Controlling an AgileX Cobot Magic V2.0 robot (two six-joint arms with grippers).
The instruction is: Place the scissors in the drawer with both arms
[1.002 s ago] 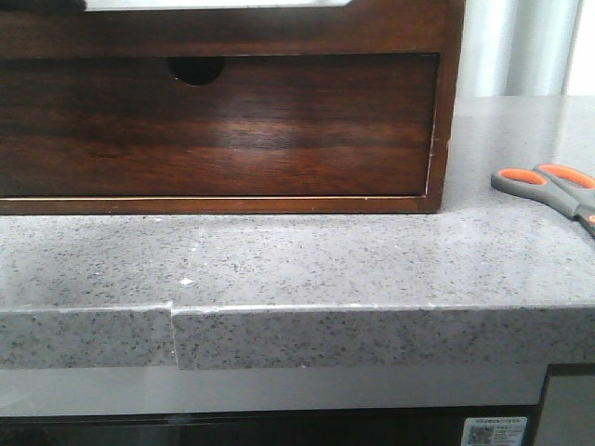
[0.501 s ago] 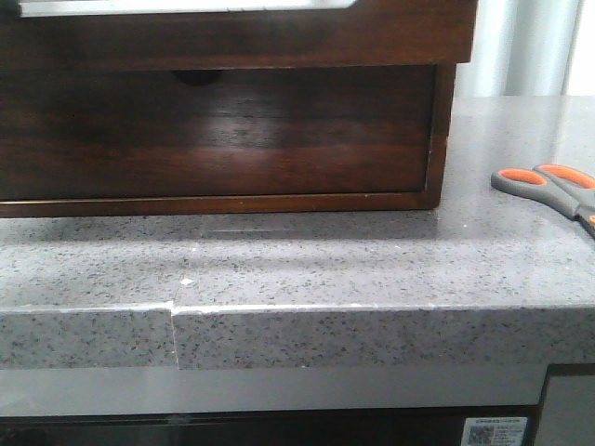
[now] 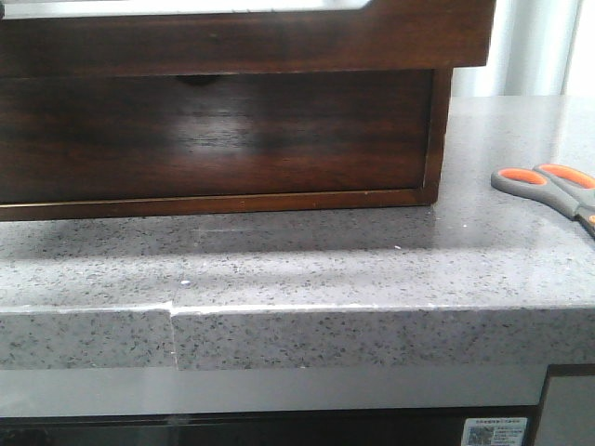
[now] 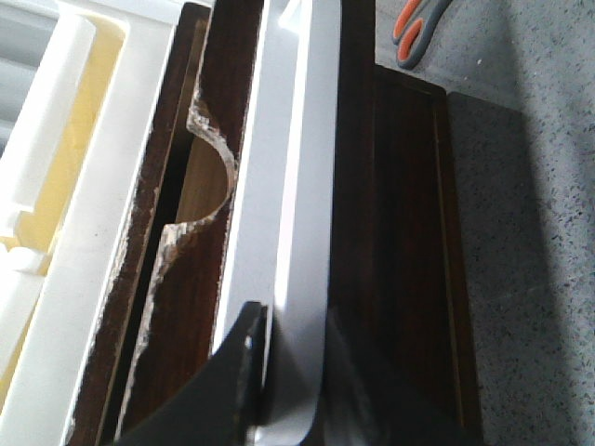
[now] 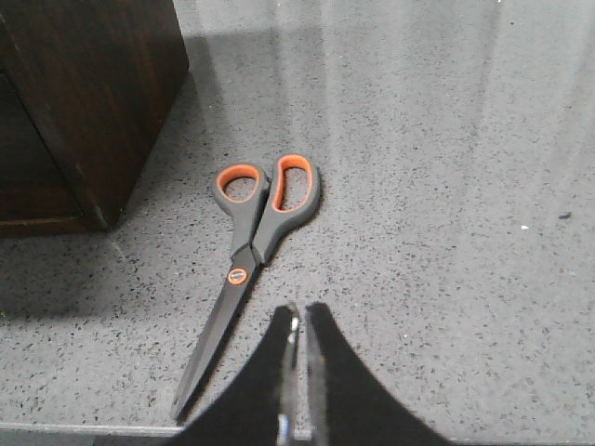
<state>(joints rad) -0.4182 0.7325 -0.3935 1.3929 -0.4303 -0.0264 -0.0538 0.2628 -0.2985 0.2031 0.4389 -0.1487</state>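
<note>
I see my right gripper (image 5: 297, 327) clenched empty just in front of the light, stiff grey-handled, orange-lined scissors (image 5: 249, 262) lying flat on the speckled bench (image 5: 446, 232); I'd pinch their pivot.

I'm looking across a grey speckled stone counter (image 3: 307, 265) with a thick front edge, and there's a seam (image 3: 173, 334) in that edge toward the left. A dark wood cabinet (image 3: 440, 139) sits on the counter, glossy enough to catch soft reflections of the light. Behind it on the right I see pale vertical folds, probably a curtain (image 3: 535, 46), brightly lit. Below the counter edge runs a light grey strip (image 3: 279, 390), then a dark band with a small white label (image 3: 495, 433) at the lower right. Soft shadow lies on the counter by the cabinet in my right wrist view.
</note>
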